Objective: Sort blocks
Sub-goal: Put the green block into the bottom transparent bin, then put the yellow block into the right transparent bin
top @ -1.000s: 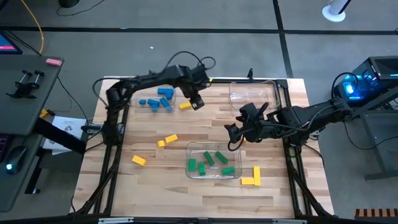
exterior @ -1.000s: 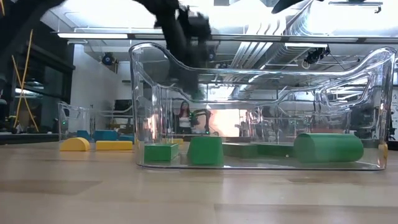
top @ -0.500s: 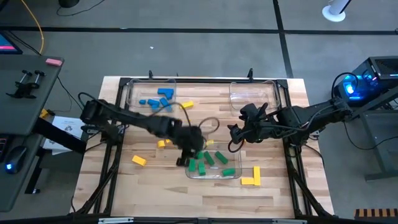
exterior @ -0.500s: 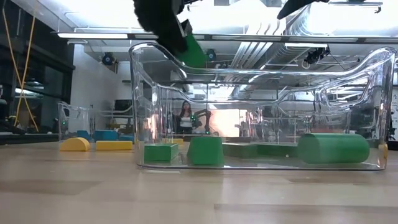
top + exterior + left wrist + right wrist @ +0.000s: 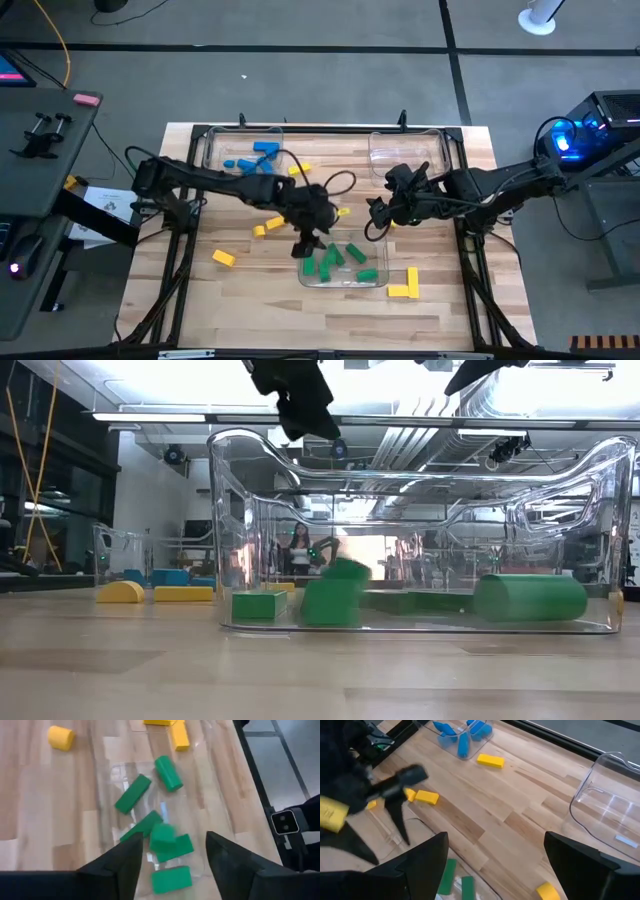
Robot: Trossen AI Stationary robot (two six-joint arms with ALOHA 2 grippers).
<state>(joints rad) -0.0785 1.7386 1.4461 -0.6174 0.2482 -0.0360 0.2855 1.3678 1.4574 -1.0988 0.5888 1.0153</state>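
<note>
Near tray (image 5: 303, 268), 6 o'clock: green blocks (image 5: 340, 262) sorted. Left gripper (image 5: 308, 243) above it, fingers apart, empty; one green block (image 5: 161, 835) dropping in. Right gripper (image 5: 380, 212) waits at 3 o'clock, fingers spread. Yellow blocks (image 5: 270, 226) loose; blue blocks (image 5: 255, 160) trayed at 11. Low and left wrist views show the tumbling block mid-air.

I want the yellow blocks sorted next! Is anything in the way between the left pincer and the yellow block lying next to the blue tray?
Nothing visible blocks it. The left pincer hangs open over the tray of green blocks, and only bare wooden table lies between it and the yellow block beside the blue tray.
</note>
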